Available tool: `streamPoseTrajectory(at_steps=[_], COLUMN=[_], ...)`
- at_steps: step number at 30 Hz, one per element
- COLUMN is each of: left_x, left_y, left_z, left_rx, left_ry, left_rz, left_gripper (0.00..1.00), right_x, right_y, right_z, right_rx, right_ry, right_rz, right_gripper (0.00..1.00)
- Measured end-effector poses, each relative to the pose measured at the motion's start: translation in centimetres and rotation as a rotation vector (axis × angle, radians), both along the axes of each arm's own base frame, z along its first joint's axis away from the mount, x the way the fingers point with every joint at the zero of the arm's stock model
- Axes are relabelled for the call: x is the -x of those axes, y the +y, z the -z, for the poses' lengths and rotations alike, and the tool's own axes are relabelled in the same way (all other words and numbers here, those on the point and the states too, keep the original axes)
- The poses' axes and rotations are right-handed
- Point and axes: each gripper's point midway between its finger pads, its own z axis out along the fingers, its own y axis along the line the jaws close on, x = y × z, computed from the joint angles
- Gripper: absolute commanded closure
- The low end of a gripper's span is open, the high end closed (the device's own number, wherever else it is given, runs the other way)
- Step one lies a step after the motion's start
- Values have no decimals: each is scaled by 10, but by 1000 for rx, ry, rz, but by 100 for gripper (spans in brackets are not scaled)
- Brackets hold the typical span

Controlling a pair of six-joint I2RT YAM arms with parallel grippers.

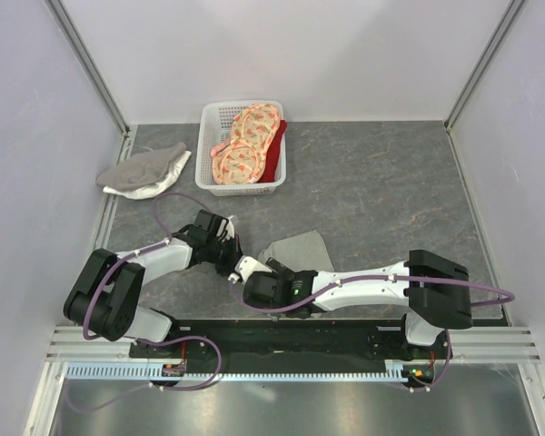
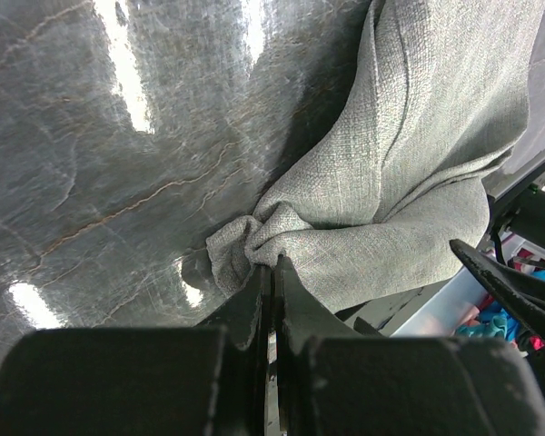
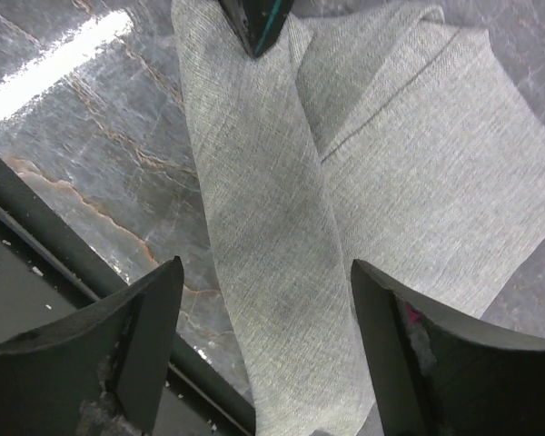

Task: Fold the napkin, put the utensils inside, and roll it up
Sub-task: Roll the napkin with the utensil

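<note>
The grey-green napkin [image 1: 304, 249] lies crumpled near the table's front, between the two arms. In the left wrist view my left gripper [image 2: 272, 265] is shut on a bunched corner of the napkin [image 2: 418, 163]. Seen from above, the left gripper [image 1: 234, 259] sits at the cloth's left end. My right gripper [image 1: 254, 289] hovers just beside it. Its jaws [image 3: 266, 264] stand wide open over a folded strip of the napkin [image 3: 263, 209], apart from the cloth. The utensils are out of view.
A white basket [image 1: 207, 145] holding orange-pink patterned cloths [image 1: 245, 145] stands at the back centre. A grey-and-white cloth [image 1: 145, 170] lies at the back left. White walls enclose the dark marbled table [image 1: 391, 191], and a black rail [image 1: 282, 331] runs along its front edge.
</note>
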Motion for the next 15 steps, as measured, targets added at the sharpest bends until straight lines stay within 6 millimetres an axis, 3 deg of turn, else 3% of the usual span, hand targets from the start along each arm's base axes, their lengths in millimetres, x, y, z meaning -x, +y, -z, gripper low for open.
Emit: streamPoseTrajectory(at_steps=[5,15], left_x=[0,0], left_y=[-1,-1], left_z=[1,0], left_rx=[1,2], left_ry=[5,7], left_rz=[2,6], left_gripper=[98,98], right_x=[-1,-8], right_y=[1,-10], right_z=[3,24], right_rx=[9,5], right_ry=[-13,46], right_rz=[-44,-47], right_gripper=[35,42])
